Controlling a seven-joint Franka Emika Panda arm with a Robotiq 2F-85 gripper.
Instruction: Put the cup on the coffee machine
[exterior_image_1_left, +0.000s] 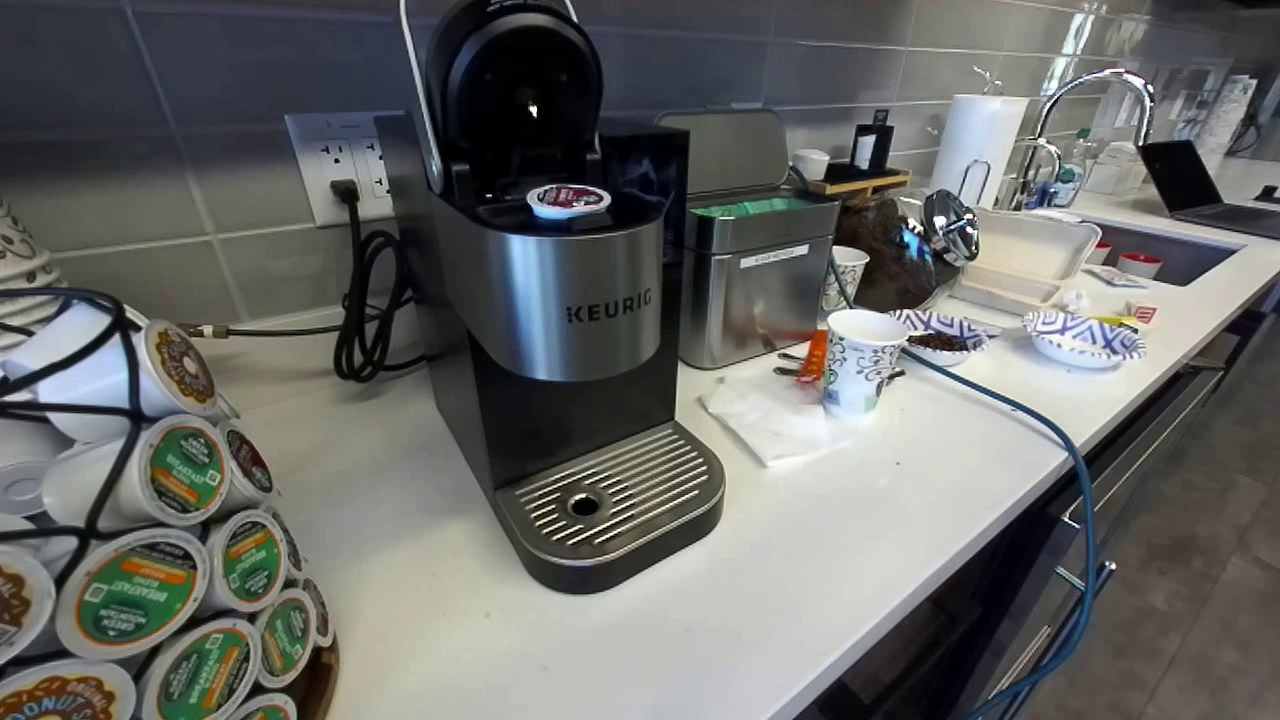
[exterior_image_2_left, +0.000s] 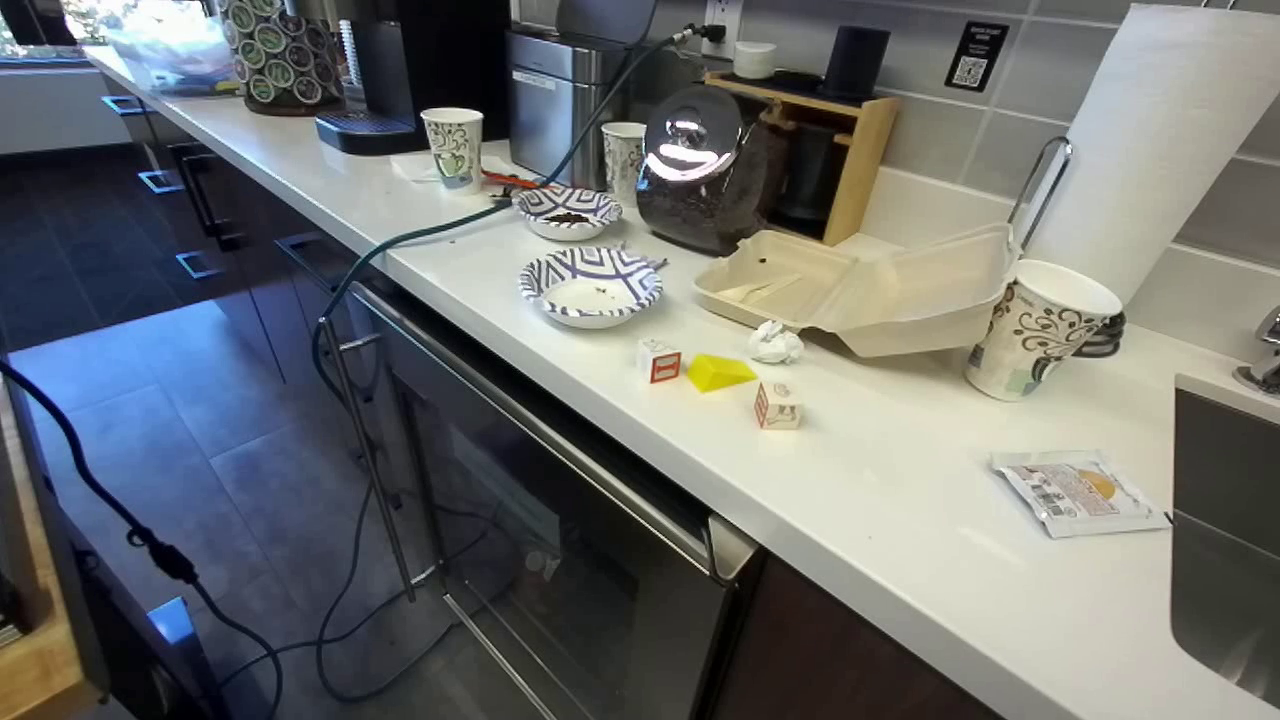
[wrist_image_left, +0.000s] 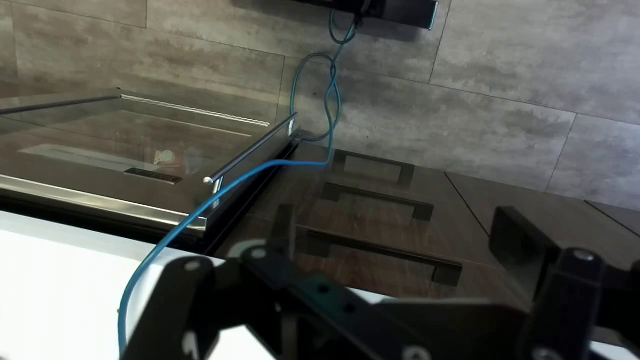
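The coffee machine (exterior_image_1_left: 550, 300), brushed silver and black with KEURIG lettering, stands on the counter in an exterior view. Its lid is raised, a pod sits in its top, and its grated drip tray (exterior_image_1_left: 625, 490) holds nothing. It is partly cut off in an exterior view (exterior_image_2_left: 455, 75). The white patterned cup (exterior_image_1_left: 860, 365) stands upright beside the machine by a napkin; it also shows in an exterior view (exterior_image_2_left: 455, 150). My gripper (wrist_image_left: 400, 232) shows only in the wrist view, open with nothing between its fingers, facing drawers and floor. The cup and machine are out of the wrist view.
A steel box (exterior_image_1_left: 755, 270) stands beside the machine, with a second cup (exterior_image_2_left: 623, 160) near it. Two patterned bowls (exterior_image_2_left: 590, 288) and a blue cable (exterior_image_1_left: 1040, 420) lie along the counter. Pods (exterior_image_1_left: 150, 585) stand on the machine's other side. Drawer handles (wrist_image_left: 380, 250) stick out below the counter.
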